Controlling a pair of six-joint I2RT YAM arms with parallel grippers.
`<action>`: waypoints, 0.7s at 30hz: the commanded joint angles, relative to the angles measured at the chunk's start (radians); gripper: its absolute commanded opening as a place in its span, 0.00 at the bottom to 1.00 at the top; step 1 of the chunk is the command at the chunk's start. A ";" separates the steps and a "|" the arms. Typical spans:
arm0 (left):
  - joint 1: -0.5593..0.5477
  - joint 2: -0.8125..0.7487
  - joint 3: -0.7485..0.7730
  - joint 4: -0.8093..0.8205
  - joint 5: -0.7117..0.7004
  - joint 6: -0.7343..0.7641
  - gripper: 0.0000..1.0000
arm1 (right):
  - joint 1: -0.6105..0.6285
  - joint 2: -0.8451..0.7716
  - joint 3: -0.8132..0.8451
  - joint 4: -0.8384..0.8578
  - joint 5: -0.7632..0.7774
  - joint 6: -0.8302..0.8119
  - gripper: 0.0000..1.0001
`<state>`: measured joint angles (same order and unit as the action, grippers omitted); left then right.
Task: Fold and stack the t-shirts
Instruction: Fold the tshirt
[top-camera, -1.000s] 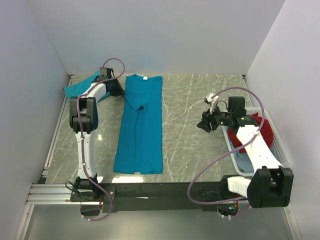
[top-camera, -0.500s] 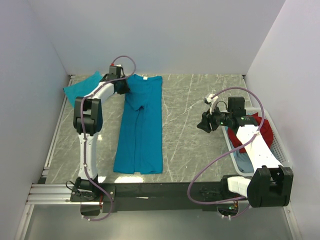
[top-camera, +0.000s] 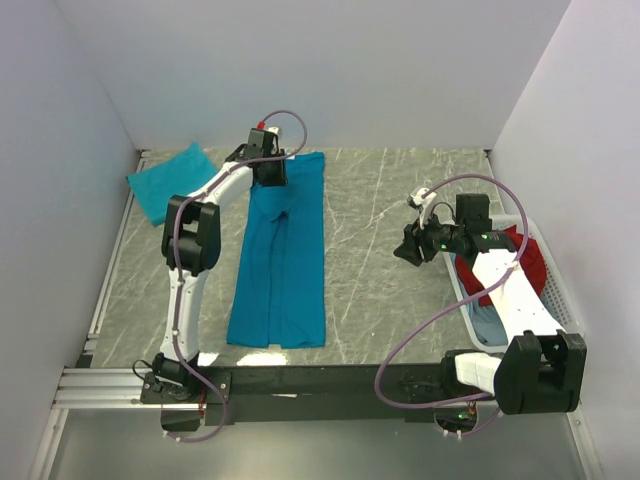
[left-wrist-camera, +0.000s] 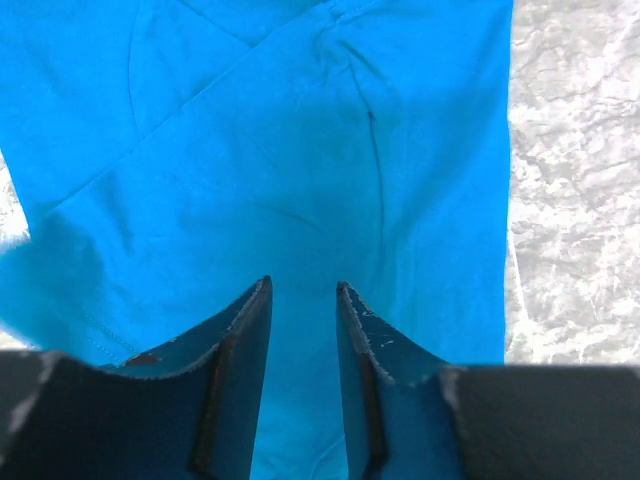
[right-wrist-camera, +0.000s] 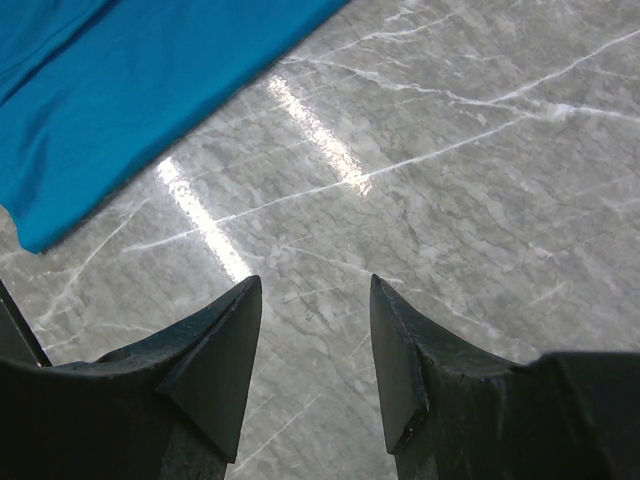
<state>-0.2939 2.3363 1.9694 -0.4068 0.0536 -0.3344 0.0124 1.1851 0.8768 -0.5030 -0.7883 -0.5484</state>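
- A folded teal-blue cloth t-shirt (top-camera: 168, 172) lies left of the left tool (left-wrist-camera: 302, 290); the second teal-blue t-shirt (top-camera: 282, 270), narrowed lengthwise beneath it, likely awaits cross-folding and stacking.
- The right tool (right-wrist-camera: 315, 285), like the left, has its fingers apart and holds nothing.

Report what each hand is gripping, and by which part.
Nothing is held. The left hand is open over the far end of the teal-blue cloth t-shirt; the right hand is open over the grey marble table.
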 joint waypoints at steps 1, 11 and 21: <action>0.009 -0.077 0.042 -0.004 0.034 0.029 0.39 | -0.008 0.005 0.028 -0.011 -0.012 -0.012 0.54; 0.048 -0.460 -0.365 0.324 -0.103 0.065 0.81 | -0.003 0.022 0.033 -0.022 -0.019 -0.025 0.54; 0.206 -0.250 -0.296 0.198 0.169 -0.221 0.67 | 0.003 0.027 0.031 -0.020 -0.005 -0.027 0.54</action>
<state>-0.0715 2.0254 1.6905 -0.1856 0.1394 -0.4618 0.0124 1.2091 0.8768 -0.5213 -0.7895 -0.5667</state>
